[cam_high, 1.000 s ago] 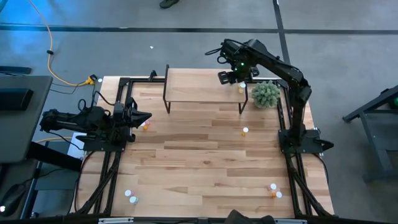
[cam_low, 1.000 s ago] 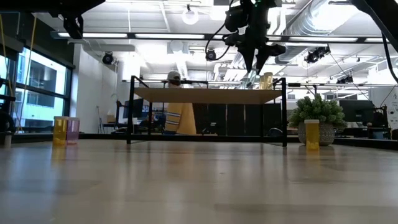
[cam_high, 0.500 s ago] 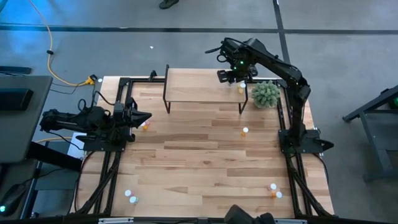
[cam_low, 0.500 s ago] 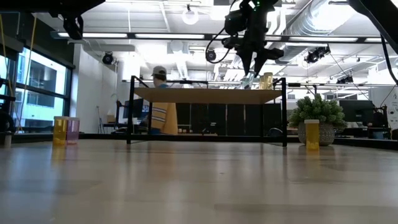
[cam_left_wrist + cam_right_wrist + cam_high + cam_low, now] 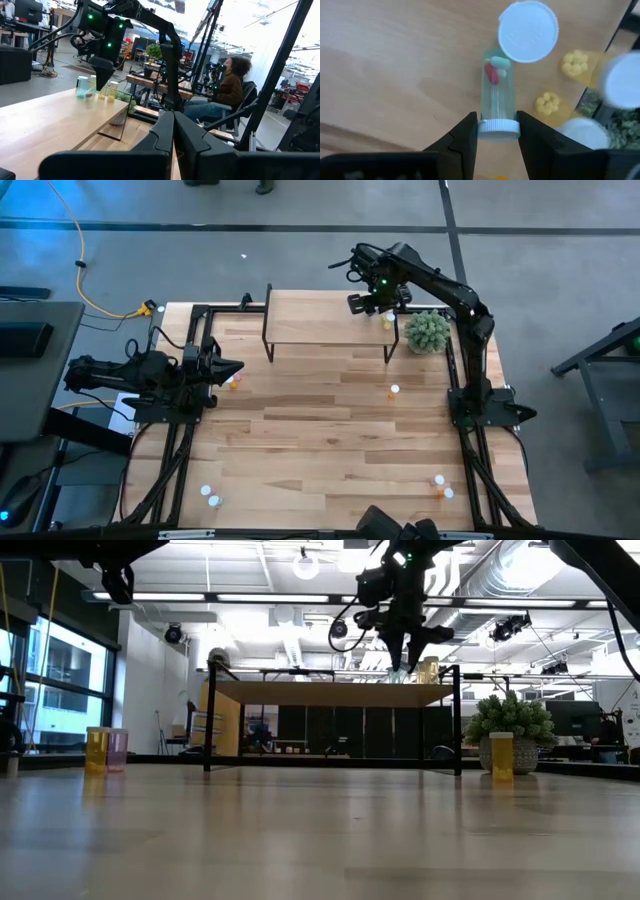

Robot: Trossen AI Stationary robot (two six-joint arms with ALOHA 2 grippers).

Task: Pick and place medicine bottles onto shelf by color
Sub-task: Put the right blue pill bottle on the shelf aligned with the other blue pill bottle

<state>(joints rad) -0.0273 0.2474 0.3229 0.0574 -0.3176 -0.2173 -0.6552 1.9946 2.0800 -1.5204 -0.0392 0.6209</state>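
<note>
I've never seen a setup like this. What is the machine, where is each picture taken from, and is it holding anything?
Two dark robot arms work at a light wooden table. One picture looks down from above, one level across the tabletop, and one from each wrist. The right claw hangs over the low wood-topped shelf, gripping a clear pale green medicine bottle by its white cap end. Yellowish bottles stand close by. The left claw waits shut at the table's left edge. More small bottles dot the table.
</note>
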